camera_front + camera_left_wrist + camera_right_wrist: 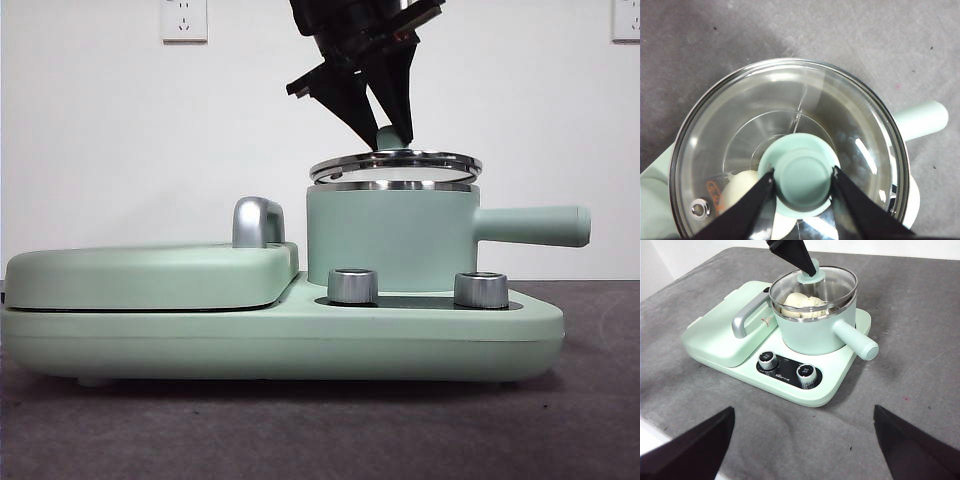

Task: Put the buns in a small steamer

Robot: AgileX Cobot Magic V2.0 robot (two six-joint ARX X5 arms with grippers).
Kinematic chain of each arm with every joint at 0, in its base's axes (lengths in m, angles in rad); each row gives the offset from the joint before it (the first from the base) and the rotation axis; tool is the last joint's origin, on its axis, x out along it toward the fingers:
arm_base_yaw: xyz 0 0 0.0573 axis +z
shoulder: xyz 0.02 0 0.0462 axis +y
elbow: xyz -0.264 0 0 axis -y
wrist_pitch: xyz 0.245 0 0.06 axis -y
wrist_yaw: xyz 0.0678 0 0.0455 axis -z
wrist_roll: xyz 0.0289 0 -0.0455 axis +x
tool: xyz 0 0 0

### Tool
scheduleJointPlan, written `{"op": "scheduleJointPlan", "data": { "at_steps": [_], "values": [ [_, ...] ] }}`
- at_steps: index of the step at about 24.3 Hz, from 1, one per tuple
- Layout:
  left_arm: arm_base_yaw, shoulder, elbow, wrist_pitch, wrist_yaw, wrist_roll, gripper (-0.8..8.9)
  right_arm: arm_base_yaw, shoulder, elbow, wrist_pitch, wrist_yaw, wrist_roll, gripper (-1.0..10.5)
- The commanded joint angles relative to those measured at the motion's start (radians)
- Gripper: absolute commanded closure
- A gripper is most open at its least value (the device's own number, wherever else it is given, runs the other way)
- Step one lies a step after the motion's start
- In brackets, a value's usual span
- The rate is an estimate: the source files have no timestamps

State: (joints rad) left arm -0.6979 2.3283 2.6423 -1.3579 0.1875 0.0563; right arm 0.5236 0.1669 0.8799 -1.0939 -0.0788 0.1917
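Observation:
The small steamer (390, 235) is a mint-green pot with a straight side handle (530, 225), standing on the right half of a green cooker base. My left gripper (393, 135) comes down from above and is opening around the green knob (802, 187) of the glass lid (790, 100). The lid is slightly tilted, just over the pot's steel rim. Through the glass, the pale buns (802, 305) lie inside the steamer (812, 335); one bun (740, 187) shows beside the left jaw. My right gripper (802, 410) hangs open, well back from the cooker, holding nothing.
A flat mint-green griddle cover (150, 275) with a chrome handle (257, 222) fills the left half of the base (280, 345). Two steel dials (352, 285) stand on the front panel. Grey table lies all around; a white wall rises behind.

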Motion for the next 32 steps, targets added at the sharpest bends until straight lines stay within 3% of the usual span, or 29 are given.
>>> {"op": "scheduleJointPlan", "data": {
  "at_steps": [1, 8, 14, 19, 21, 23, 28, 32],
  "values": [
    [-0.011, 0.028, 0.033, 0.018, 0.007, 0.015, 7.6, 0.006, 0.0, 0.006, 0.008, 0.001, 0.013, 5.0],
    [-0.011, 0.046, 0.033, 0.014, -0.001, 0.063, 7.88, 0.006, 0.0, 0.006, 0.008, 0.001, 0.014, 5.0],
    [-0.011, 0.046, 0.033, -0.008, -0.097, 0.055, 7.98, 0.006, 0.0, 0.006, 0.008, 0.001, 0.014, 5.0],
    [-0.011, 0.046, 0.033, -0.003, -0.093, 0.034, 7.71, 0.006, 0.0, 0.006, 0.008, 0.002, 0.014, 5.0],
    [-0.011, 0.046, 0.033, 0.01, -0.09, 0.01, 5.94, 0.006, 0.0, 0.006, 0.008, 0.001, 0.014, 5.0],
    [-0.011, 0.039, 0.033, 0.011, -0.09, -0.01, 3.37, 0.006, 0.0, 0.006, 0.008, 0.001, 0.014, 5.0],
    [-0.007, -0.016, 0.033, -0.075, -0.089, -0.061, 3.08, 0.006, 0.0, 0.006, 0.008, 0.0, 0.014, 5.0],
    [0.031, -0.105, 0.03, -0.111, 0.033, -0.12, 3.09, 0.006, 0.0, 0.006, 0.008, -0.028, 0.018, 5.0]
  ]
}}
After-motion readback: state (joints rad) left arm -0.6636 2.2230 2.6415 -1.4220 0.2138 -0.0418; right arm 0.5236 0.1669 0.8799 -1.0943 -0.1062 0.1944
